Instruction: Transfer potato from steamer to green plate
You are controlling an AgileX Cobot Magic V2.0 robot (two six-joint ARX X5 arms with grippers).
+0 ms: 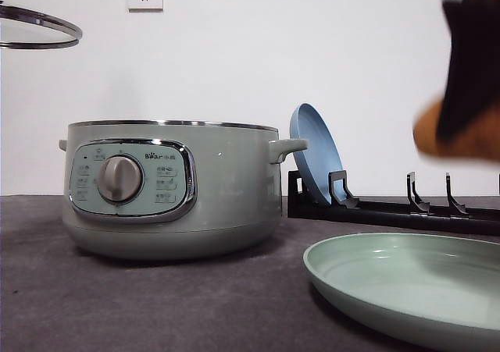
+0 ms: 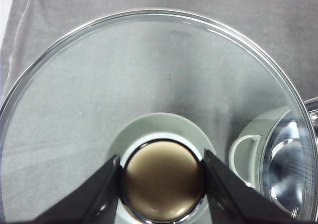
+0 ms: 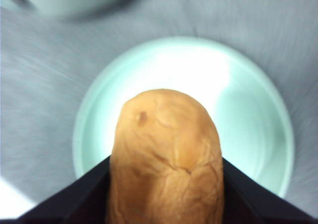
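My right gripper (image 3: pixel 164 194) clamps the potato (image 3: pixel 166 159) in the air above the green plate (image 1: pixel 406 286), whose rim is clear all round. The potato's long axis runs across the fingers, free end forward. My left gripper (image 2: pixel 161 184) grips the glass lid (image 2: pixel 149 85) by its knob (steamer (image 1: pixel 176 188) open).

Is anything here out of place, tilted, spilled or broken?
Nothing stands out. The glass lid is off the steamer, held by the left gripper. The right gripper holds the potato above the green plate. Nothing looks spilled or damaged.
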